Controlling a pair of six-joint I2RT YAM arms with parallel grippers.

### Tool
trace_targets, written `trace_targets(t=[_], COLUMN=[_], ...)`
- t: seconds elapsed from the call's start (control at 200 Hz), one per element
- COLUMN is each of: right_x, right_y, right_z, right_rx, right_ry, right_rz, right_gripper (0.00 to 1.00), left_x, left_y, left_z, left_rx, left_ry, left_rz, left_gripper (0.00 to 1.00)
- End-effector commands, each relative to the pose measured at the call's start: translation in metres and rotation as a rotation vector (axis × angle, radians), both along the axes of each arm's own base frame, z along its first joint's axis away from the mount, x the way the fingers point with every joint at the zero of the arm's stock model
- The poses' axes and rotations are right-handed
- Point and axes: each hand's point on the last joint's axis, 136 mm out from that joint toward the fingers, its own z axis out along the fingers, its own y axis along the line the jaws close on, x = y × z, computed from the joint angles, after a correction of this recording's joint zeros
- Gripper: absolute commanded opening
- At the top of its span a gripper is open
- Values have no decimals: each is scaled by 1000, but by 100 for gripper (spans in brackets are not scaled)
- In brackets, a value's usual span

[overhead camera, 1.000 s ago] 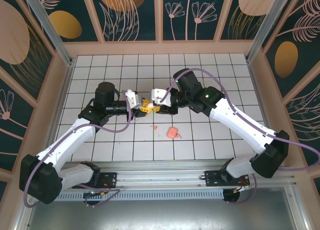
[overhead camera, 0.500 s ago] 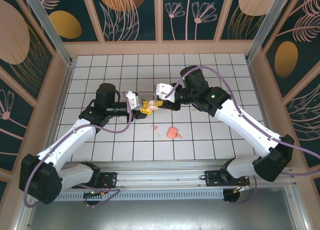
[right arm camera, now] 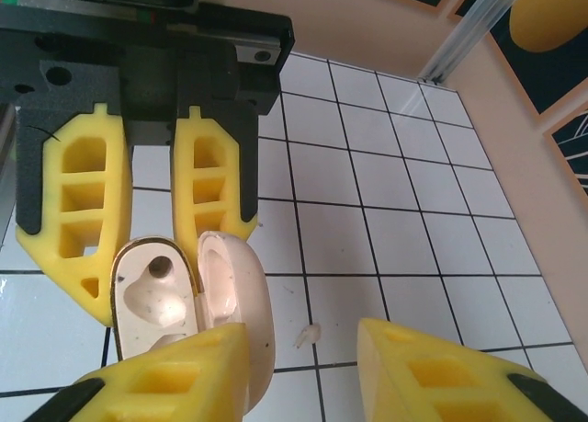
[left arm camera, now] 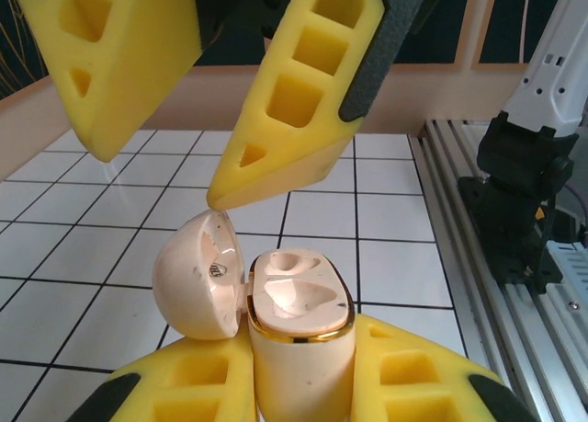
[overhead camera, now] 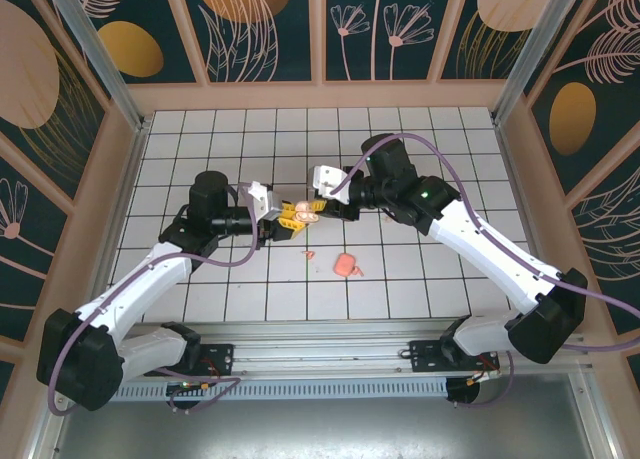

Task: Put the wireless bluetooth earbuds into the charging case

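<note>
Left gripper [left arm camera: 299, 390] clamps case [left arm camera: 296, 304] (lid [left arm camera: 196, 277] open); right gripper [left arm camera: 165, 174], ajar, touches lid.

You'll find no text, brand or number you can actually read here. The closest is a tiny dark printed mark inside the open hinged lid [left arm camera: 195, 279] of the glossy cream clamshell charging case [left arm camera: 299, 353], too small to make out.

The charging case [left arm camera: 299, 348] is pale peach-cream with a thin gold rim around its open mouth. The left end effector [overhead camera: 285, 217] and right end effector [overhead camera: 318, 210] have bright yellow foam fingers backed in black. The desk [overhead camera: 440, 149] is white tile with dark grid lines. An earbud [right arm camera: 308, 334] is pale cream. The walls [overhead camera: 260, 29] are dark teal with peach flowers.
</note>
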Motion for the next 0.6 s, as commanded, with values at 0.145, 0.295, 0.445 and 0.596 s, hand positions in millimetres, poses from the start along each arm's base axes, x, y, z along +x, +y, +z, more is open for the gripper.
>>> trace_targets(t=[0.145, 0.295, 0.445, 0.596], right_x=[-10, -11, 12, 23], right_y=[-7, -14, -31, -48], right_z=[35, 47, 57, 31], right_rx=[171, 233, 315, 272], right_ry=[17, 41, 167, 304], right_rz=[41, 41, -122, -255], right_gripper=[43, 45, 49, 48], left_x=[-8, -4, 2, 9], left_y=[-1, 0, 4, 10], left_z=[27, 31, 29, 20], left_rx=[-182, -246, -298, -365], left_ry=[1, 38, 65, 104], left_rz=[-15, 14, 69, 140], left_gripper=[17, 17, 15, 14])
